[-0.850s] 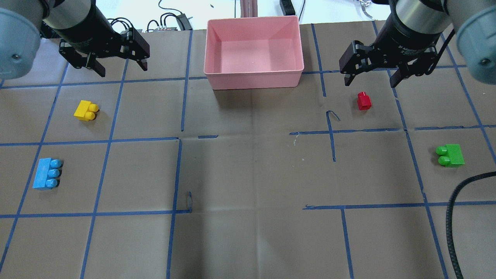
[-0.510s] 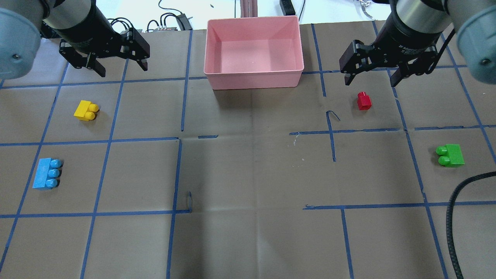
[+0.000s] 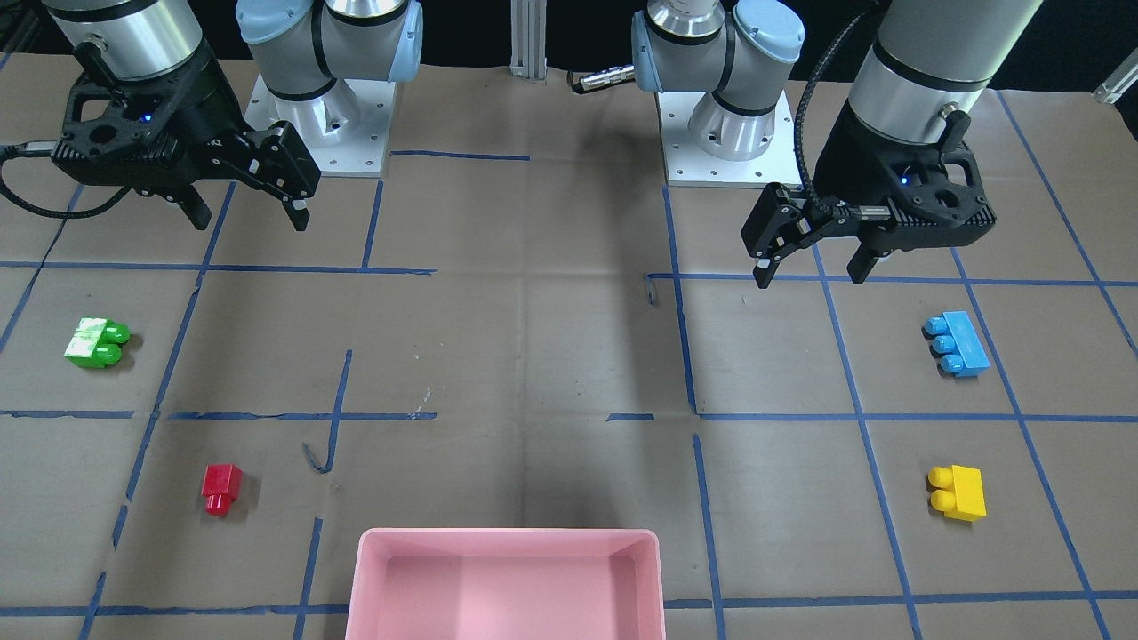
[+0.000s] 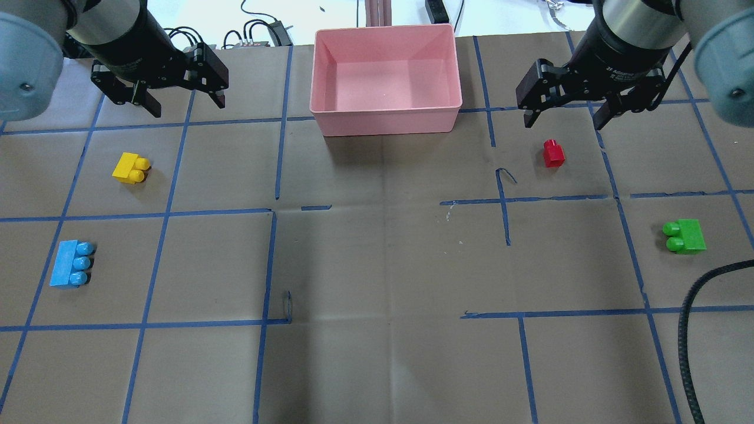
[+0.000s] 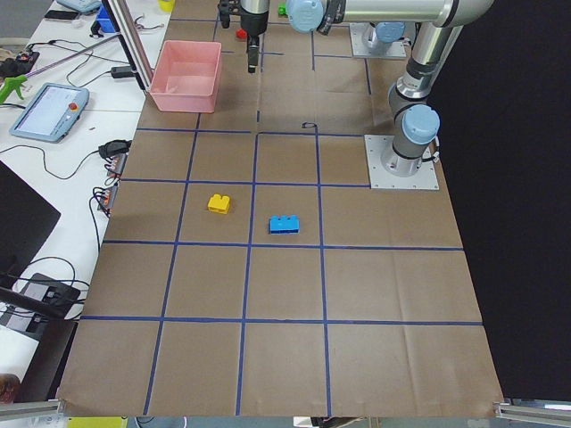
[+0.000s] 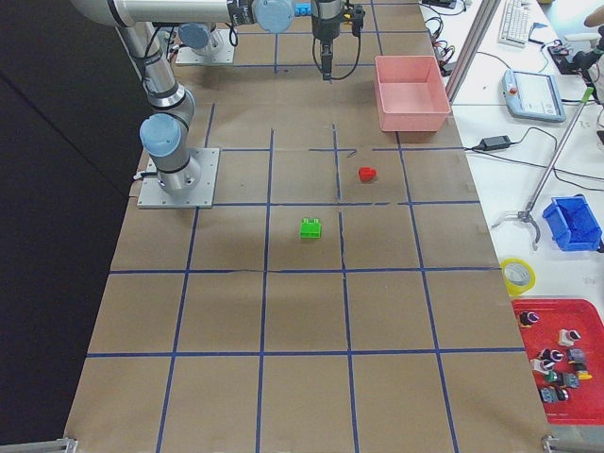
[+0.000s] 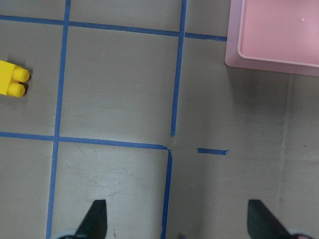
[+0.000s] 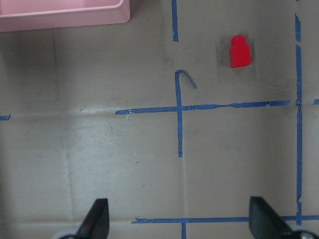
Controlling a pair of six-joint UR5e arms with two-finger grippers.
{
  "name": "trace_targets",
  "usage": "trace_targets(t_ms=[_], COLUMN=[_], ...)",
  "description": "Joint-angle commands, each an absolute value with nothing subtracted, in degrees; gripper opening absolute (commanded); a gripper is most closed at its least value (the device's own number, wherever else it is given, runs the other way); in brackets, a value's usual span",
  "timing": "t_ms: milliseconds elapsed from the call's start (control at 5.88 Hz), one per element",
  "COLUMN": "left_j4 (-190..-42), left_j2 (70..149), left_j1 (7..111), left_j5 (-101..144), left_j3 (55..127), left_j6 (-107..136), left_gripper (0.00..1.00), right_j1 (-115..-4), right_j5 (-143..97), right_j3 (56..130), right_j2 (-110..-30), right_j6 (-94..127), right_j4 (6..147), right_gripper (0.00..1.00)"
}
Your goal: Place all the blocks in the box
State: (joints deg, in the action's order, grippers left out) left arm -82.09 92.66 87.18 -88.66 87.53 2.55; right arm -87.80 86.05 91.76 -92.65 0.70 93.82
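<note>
**Blocks [image 4: 130, 168]: four, all on the table [image 4: 377, 265], outside the box [image 4: 386, 121]**

Blocks listed from my robot's side of the table outward.

1. Black cable [image 4: 689, 318]. It curls in at the near right corner and hangs above the brown paper.
2. Blue block [image 4: 70, 263]. Three studs. It is nearest the robot on the left side and lies on its side inside a taped square, studs toward the table's middle.
3. Green block [image 4: 684, 236]. Two studs. It is on the right side, a little farther out than the blue one, and also lies with its studs toward the middle.
4. Yellow block [image 4: 130, 168]. Two studs. It is on the left, one taped square beyond the blue block. In the left wrist view it sits at the left edge.
5. Red block [image 4: 553, 153]. One stud, pointing away from the robot. It is on the right, between the green block and the box's row.
6. Left gripper [image 4: 187, 106]. It hangs above the table short of the yellow block, fingers spread wide, nothing between them.
7. Right gripper [image 4: 564, 125]. It hangs just short of the red block and above it, not touching. Its fingers are spread wide and hold nothing.
8. Box. Pink, at the far edge, centred between the two grippers. I see only its bare pink floor inside.
</note>
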Motion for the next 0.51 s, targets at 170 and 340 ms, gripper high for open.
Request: trace_targets(t_ms=[170,340], left_j4=[-82.0,-81.9], left_j2=[92.7,92.7], left_j1=[87.2,87.2], left_j5=[-88.6,-88.6], left_j3=[87.4,87.4], left_j6=[2.5,2.5], left_gripper=[1.0,1.0], right_j1=[-87.8,-87.8], right_j5=[86.0,86.0], right_j3=[91.8,91.8], right_j2=[-92.7,-92.7], right_j6=[0.4,0.3], right_j4=[93.7,93.8], right_gripper=[1.0,1.0])
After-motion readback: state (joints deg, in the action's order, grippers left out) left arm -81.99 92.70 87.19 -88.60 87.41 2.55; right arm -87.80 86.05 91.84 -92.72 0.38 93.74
